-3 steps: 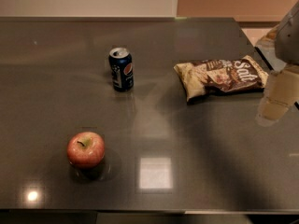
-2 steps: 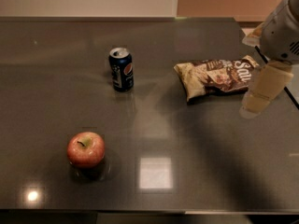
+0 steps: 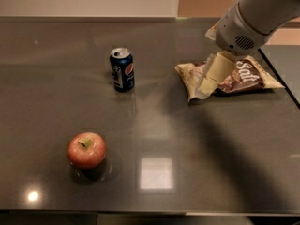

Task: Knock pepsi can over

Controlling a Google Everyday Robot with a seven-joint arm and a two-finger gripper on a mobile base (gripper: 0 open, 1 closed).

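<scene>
The pepsi can [image 3: 122, 70], dark blue with a silver top and a round logo, stands upright on the dark table [image 3: 154, 125], left of centre toward the back. My gripper [image 3: 211, 78] hangs from the white arm that enters at the upper right. It is in front of the chip bag, well to the right of the can and apart from it.
A brown-and-cream chip bag [image 3: 243, 76] lies flat at the right, partly behind the gripper. A red apple [image 3: 86, 150] sits near the front left. The table's right edge [image 3: 281, 78] runs close past the bag.
The arm has swung in from the right edge toward the left, and the gripper now overlaps the chip bag. The can, apple and bag have not moved.
</scene>
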